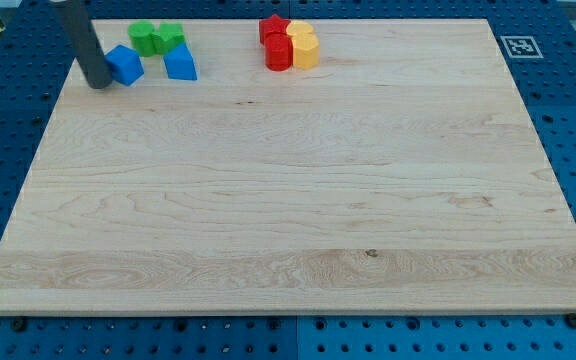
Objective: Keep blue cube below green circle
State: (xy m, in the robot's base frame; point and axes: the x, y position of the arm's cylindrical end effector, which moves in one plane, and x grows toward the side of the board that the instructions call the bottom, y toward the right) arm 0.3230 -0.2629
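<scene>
**Operator:** Report tip position and the task blocks.

**Inspector:** My tip (99, 84) rests on the counter (288, 220) near its top-left corner, touching or just beside the left face of the blue cube (125, 65). There is no hand on this arm, only the rod, so no released or clenched state applies. The blue cube sits below and slightly left of the green circle (145, 37), nearly touching it.

**Operator:** Edge clearances?

**Inspector:** All blocks lie in a band along the counter's top edge. The blue cube is near the left edge, with the rod between cube and edge. The centre, the bottom and the right side of the counter are open wood.

**Operator:** Count by colour.

**Inspector:** Two green: the circle, and a second green block (171, 36) touching its right side, shape unclear. Two blue: the cube, and a blue wedge-like block (180, 64) just right of it, below the second green. Two red blocks (276, 44), stacked close together in depth. Two yellow blocks (304, 46) touching the reds' right side. Eight in total.
</scene>
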